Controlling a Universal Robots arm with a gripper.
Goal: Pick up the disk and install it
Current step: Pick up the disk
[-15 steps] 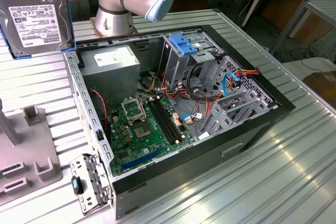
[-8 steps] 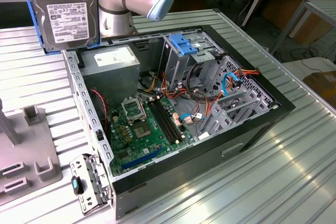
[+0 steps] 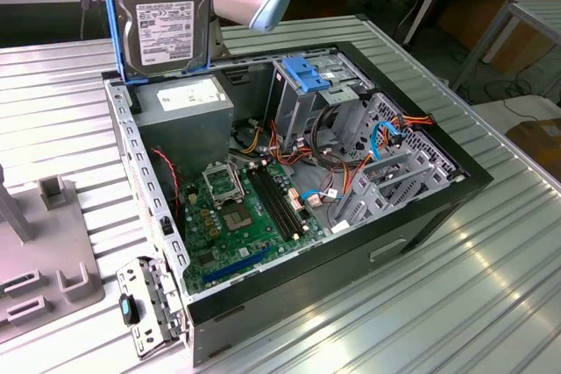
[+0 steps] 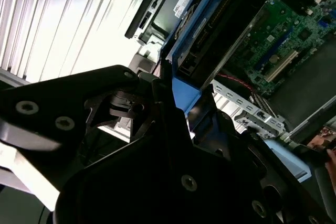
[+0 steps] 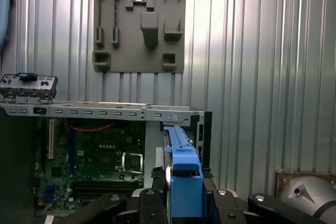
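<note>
Since the disk [image 3: 163, 17] hangs upright at the exterior view's upper left, above the open computer case [image 3: 289, 304], the claw [image 5: 185, 207] must be clamped on its edges, probably holding it clear of the case walls.

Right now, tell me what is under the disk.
The disk hangs over the open case; below it sits the power supply. Part of the case's far rim is hidden by the disk.

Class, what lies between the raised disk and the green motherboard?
In the exterior view, the grey power-supply box: below the disk, beside the motherboard.
</note>
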